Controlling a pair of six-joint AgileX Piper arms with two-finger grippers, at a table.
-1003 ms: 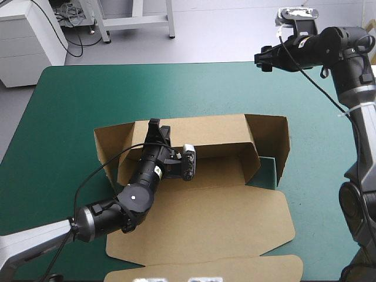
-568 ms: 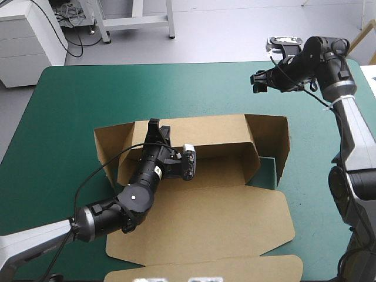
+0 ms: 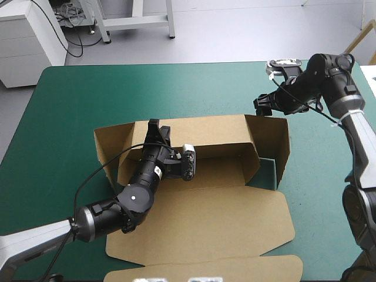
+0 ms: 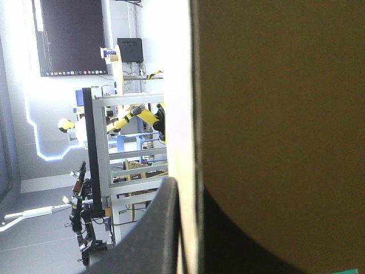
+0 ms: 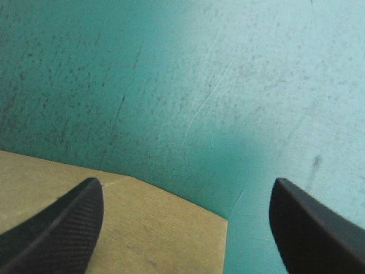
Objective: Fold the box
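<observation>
Box (image 3: 205, 229) sat mid-surface, toward the near edge, part folded. Far wall was up, right end wall up too, left end flap leaning outward. Lid lay flat toward the near edge, its tuck strip at the very front. A bit of teal-green surface (image 3: 117, 94) showed through a gap at the tray's right inside corner.

Left claw (image 3: 154, 125) reached across the tray floor from the near left and pinched the top edge of the far wall near its left end. Left wrist view: brown board filled most of the frame, and two black fingers gripped the sheet's edge, one on each side, claw all but closed on the board.

Right claw (image 3: 262, 106) hung above the box's far right corner, just beyond the raised end wall, not touching it as far as the high view showed. Right wrist view: fingers (image 5: 57, 228) wide apart, a brown box corner under and between them, bare teal-green cover ahead. Nothing was held in the right claw.
</observation>
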